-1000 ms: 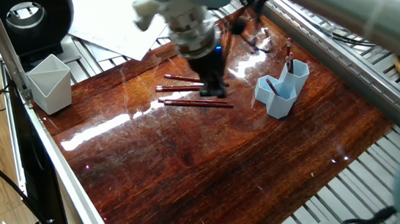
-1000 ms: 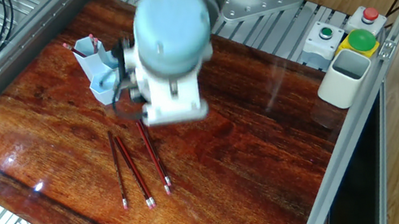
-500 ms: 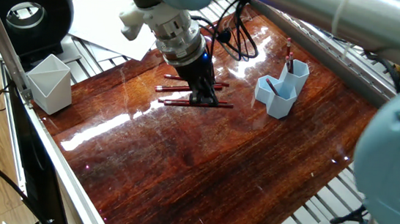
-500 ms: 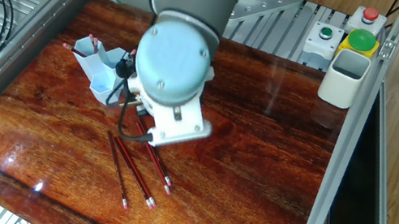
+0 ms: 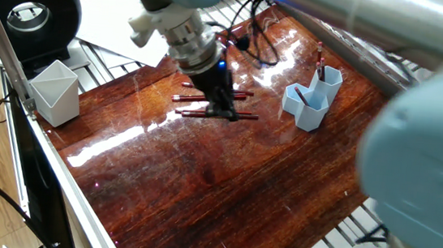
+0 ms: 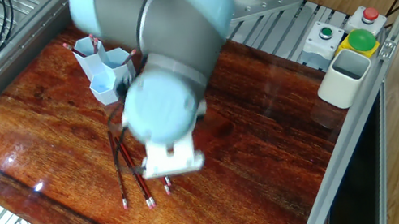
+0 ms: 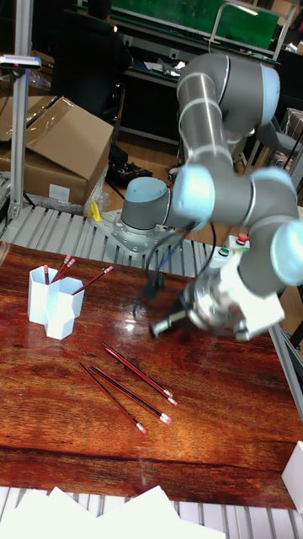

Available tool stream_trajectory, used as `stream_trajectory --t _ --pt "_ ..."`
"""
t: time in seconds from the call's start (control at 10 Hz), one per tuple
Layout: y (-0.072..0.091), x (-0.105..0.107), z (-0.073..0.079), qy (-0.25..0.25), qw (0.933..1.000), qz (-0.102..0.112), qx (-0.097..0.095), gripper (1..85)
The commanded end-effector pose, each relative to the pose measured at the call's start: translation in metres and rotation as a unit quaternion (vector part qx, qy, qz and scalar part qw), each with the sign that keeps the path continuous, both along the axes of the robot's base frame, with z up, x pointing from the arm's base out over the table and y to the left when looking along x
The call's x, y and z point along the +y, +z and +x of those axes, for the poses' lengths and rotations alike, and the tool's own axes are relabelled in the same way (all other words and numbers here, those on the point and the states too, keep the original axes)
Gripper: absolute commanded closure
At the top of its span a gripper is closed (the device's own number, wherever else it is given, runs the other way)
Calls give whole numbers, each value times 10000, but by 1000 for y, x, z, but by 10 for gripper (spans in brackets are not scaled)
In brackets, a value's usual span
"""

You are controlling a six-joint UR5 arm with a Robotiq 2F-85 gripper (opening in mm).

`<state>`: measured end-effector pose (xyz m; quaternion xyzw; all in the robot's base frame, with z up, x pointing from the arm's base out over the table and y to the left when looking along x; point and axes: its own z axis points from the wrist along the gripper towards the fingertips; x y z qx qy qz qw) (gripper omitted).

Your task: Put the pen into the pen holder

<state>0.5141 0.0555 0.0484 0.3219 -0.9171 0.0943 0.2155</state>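
Flat, pen [image 5: 206, 114] lies crosswise under tool [image 5: 224, 110].

light blue pen holder [image 5: 312, 101], dark red pens [image 7: 135, 383] — glossy red-brown table [image 5: 224, 181]

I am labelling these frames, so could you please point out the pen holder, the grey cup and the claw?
light blue plastic hexagonal pen holder [image 5: 312, 100]: one fixed view, front wall.
pale grey angular cup [image 5: 55, 94]: one fixed view, front face.
claw [image 5: 225, 112]: one fixed view, fingertips.

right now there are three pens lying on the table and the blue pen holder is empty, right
Not empty: the pen holder already has pens standing in it, seen in the tall fixed view. Three pens lying on the table is correct.
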Motion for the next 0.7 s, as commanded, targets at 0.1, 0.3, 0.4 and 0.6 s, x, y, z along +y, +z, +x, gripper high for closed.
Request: stream_trajectory --t 0.1,0.3,0.4,0.6 --pt "-24 6 48 122 9996 -232 -138 847" --pt "-25 12 58 151 9994 -253 -192 847" --pt "-27 12 65 187 9991 -289 -260 847" --pt "-31 5 78 347 9977 -397 -425 847"
